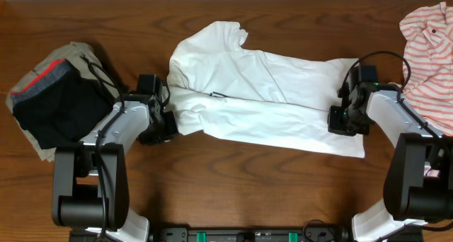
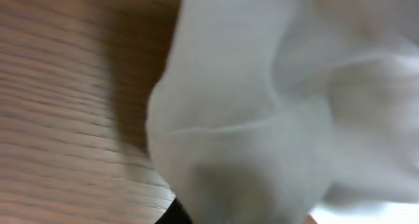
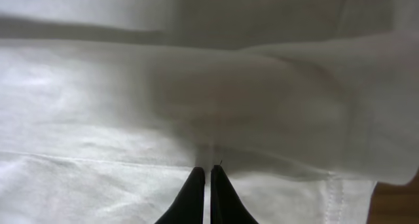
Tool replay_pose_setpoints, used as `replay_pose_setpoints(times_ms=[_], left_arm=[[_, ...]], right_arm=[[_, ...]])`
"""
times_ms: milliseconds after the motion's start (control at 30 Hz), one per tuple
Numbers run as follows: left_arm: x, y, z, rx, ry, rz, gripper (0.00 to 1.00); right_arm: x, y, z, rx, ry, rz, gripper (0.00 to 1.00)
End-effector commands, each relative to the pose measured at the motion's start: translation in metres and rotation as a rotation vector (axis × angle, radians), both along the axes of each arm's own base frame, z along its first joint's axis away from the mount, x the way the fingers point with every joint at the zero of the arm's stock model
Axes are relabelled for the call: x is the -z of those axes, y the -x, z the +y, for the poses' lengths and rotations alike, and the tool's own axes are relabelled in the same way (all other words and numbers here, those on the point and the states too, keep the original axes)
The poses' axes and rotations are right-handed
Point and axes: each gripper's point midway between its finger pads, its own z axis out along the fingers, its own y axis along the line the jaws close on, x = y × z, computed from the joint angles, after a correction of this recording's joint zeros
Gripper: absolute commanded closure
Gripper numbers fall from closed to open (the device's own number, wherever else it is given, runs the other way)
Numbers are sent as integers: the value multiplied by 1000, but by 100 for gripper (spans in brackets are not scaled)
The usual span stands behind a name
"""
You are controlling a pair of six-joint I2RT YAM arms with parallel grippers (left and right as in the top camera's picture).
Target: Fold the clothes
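Your right end effector (image 3: pixel 204 175) is clamped on the clothes (image 1: pixel 262 100); left end effector (image 1: pixel 167 120) at the opposite end, closed. Likely tensioning for a fold.

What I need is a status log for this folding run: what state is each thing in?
Plain white cotton garment: spread flat, wrinkled, a fold line along its length.
Left gripper: at the garment's left edge; shut.
Right gripper: shut, pinching the garment's right end.
Red-and-white striped shirt: crumpled, at the right.
Pile of black, red-banded and khaki garments: stacked at the left.
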Motion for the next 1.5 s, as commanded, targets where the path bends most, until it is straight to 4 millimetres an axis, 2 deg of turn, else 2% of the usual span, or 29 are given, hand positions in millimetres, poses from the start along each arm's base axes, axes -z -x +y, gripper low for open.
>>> replay_pose_setpoints(times_ms=[0, 100, 333, 567, 933, 1033, 1133, 1300, 1467], left_arm=[[6, 5, 32, -16, -176, 14, 87], [5, 3, 41, -19, -227, 5, 86], [-5, 1, 76, -32, -439, -8, 86], [-3, 12, 77, -42, -443, 27, 86], [2, 47, 79, -38, -453, 149, 85], [1, 53, 79, -34, -455, 175, 73], [1, 56, 79, -31, -456, 190, 67], [0, 57, 80, -30, -459, 193, 65], [-11, 42, 85, -85, -494, 129, 65]], right_arm=[[1, 4, 2, -21, 7, 9, 96], [5, 6, -3, -17, 31, 19, 96], [24, 10, -15, 7, 52, 68, 96], [41, 10, -28, 42, 60, 91, 96], [42, 9, -52, 75, 98, 78, 96], [41, 10, -60, 71, 120, 81, 96], [41, 11, -68, 90, 133, 80, 95], [41, 9, -74, 112, 134, 68, 93], [41, 9, -72, 112, 123, 65, 88]])
